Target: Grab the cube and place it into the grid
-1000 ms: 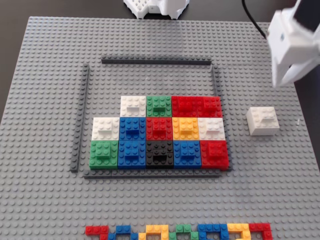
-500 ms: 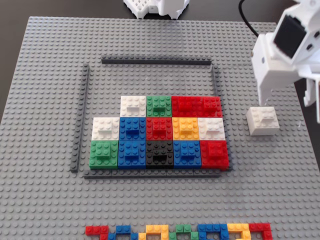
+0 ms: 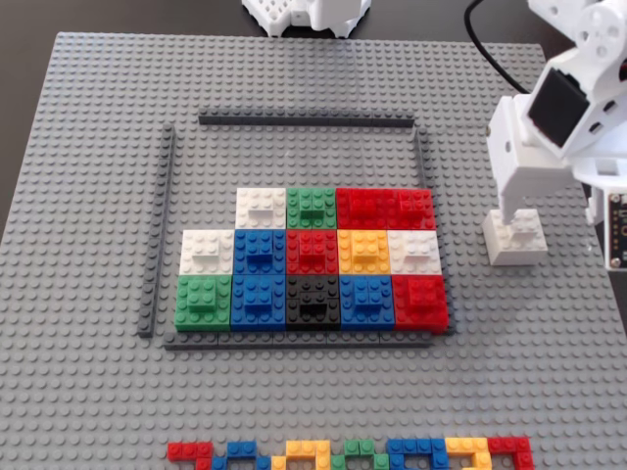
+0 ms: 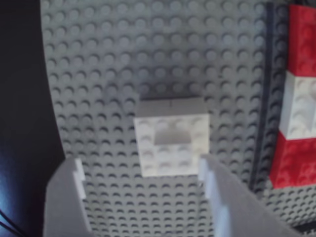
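Descending: we see the end effector has dropped from the upper right onto the cube | fingers spread, unclenched, nothing held | cube at right of grid, on the baseplate | grasp next.

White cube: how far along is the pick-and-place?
Early. Done: in the fixed view the hand is down at the white cube, which sits on the grey baseplate right of the grid. In hand: the grasp isn't closed; the wrist view shows open fingers, one beside the cube, the other well clear. Left: close, lift, carry it to the grid and place it there.
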`<state>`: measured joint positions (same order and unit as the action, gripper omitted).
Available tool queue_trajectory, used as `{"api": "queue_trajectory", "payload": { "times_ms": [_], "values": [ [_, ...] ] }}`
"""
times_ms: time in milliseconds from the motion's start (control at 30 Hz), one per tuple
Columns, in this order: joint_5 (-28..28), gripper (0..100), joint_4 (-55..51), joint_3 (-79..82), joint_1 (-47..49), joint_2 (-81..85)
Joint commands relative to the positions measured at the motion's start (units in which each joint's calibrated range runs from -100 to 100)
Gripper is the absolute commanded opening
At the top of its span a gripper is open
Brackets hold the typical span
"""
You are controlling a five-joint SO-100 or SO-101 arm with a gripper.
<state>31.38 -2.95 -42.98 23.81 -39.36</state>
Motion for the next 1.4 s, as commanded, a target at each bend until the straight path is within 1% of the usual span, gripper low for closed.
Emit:
{"api": "queue_trajectory", "payload": {
  "times_ms": [0, 500, 667, 900, 1167, 1367],
  "values": [
    [-0.15, 29, 0.46, 0.07, 0.47, 1.95],
    [-0.15, 27, 1.78, 3.16, 0.47, 2.12],
    [-0.05, 19, 1.93, 3.43, 0.25, 2.12],
    [0.00, 12, 2.03, 3.88, -0.27, 2.21],
    [0.15, 11, 1.93, 3.25, -1.01, 4.02],
    [0.44, 6, 1.20, 2.79, -1.23, 5.13]
  ]
}}
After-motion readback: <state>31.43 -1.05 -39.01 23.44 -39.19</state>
